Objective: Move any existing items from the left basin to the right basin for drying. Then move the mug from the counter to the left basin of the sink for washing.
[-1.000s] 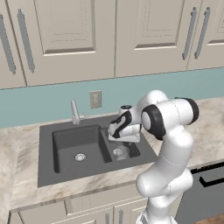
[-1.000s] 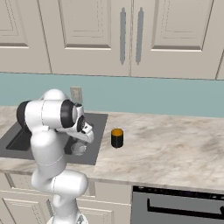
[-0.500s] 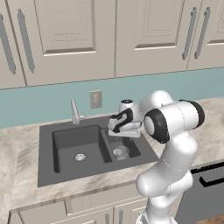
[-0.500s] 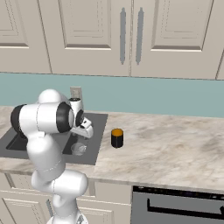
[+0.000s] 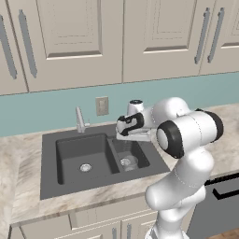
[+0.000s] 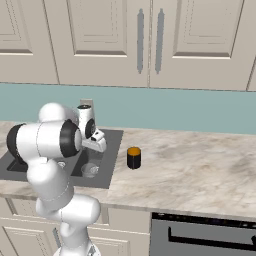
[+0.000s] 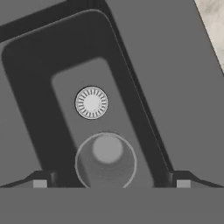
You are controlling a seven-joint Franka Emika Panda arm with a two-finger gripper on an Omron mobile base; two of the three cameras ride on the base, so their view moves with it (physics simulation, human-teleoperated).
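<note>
One glass tumbler point(image 7: 105, 160) stands upright in the right basin point(image 7: 65, 74) of the sink point(image 5: 49, 184), just beside the round silver drain point(image 7: 91, 102), so the drying half of the job looks done; the gripper point(image 7: 111, 183) hangs directly above it with its fingertips point(image 7: 40, 182) spread wide to either side of the rim and gripping nothing. To do this step well, I would lift straight up until the tips are clear of the glass and the basin walls, and only then swing across to the mug point(image 6: 133, 158), which sits on the counter point(image 6: 200, 165) just beside the sink's rim, well apart from the gripper. The left basin point(image 5: 81, 156) looks empty apart from its drain. Hard to judge: the tumbler is faint in both base views, the mug's handle cannot be made out, and the arm hides part of the sink in the right base view.
</note>
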